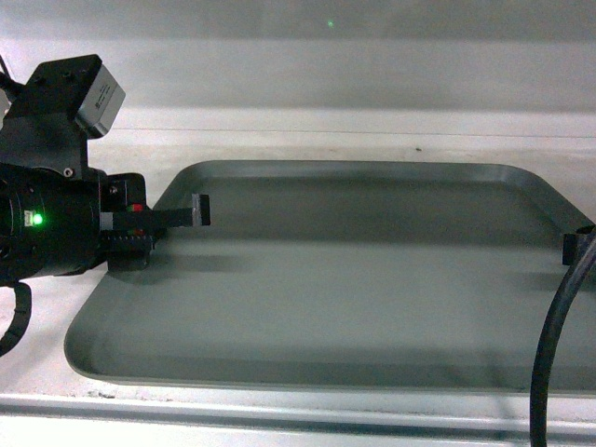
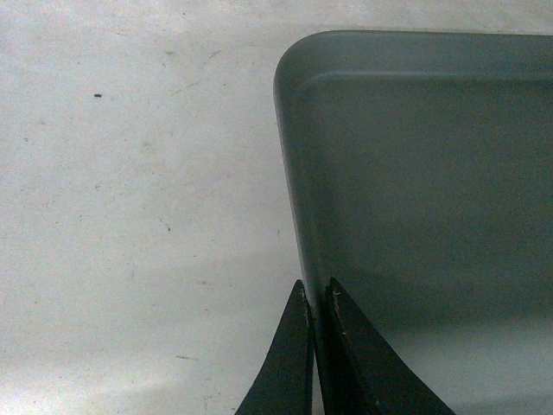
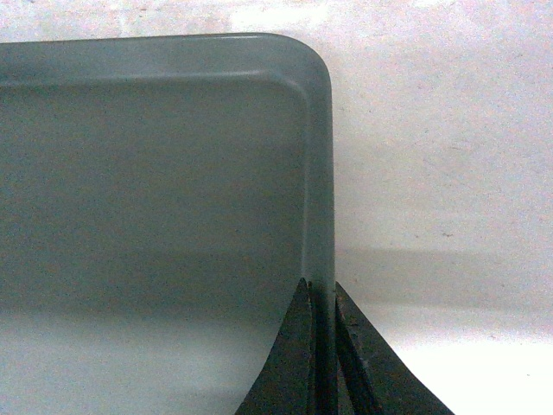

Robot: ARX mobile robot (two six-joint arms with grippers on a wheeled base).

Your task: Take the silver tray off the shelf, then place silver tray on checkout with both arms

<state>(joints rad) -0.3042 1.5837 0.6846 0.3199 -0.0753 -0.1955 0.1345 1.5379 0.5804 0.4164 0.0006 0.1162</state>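
The silver tray (image 1: 354,279) is a wide matte grey tray lying flat on the white shelf (image 1: 279,140). My left gripper (image 1: 172,223) is at the tray's left rim. In the left wrist view its jaws (image 2: 315,294) straddle that rim (image 2: 298,216), one finger inside and one outside, shut on it. My right gripper (image 1: 579,244) shows only as a black tip at the tray's right edge. In the right wrist view its jaws (image 3: 321,290) are shut across the right rim (image 3: 320,173). The checkout is out of view.
A thin front lip (image 1: 279,405) runs along the shelf just in front of the tray. A white back wall (image 1: 326,84) rises behind it. A black cable (image 1: 549,354) hangs at the lower right. Bare white board (image 2: 130,173) lies left of the tray, and bare board (image 3: 432,173) right of it.
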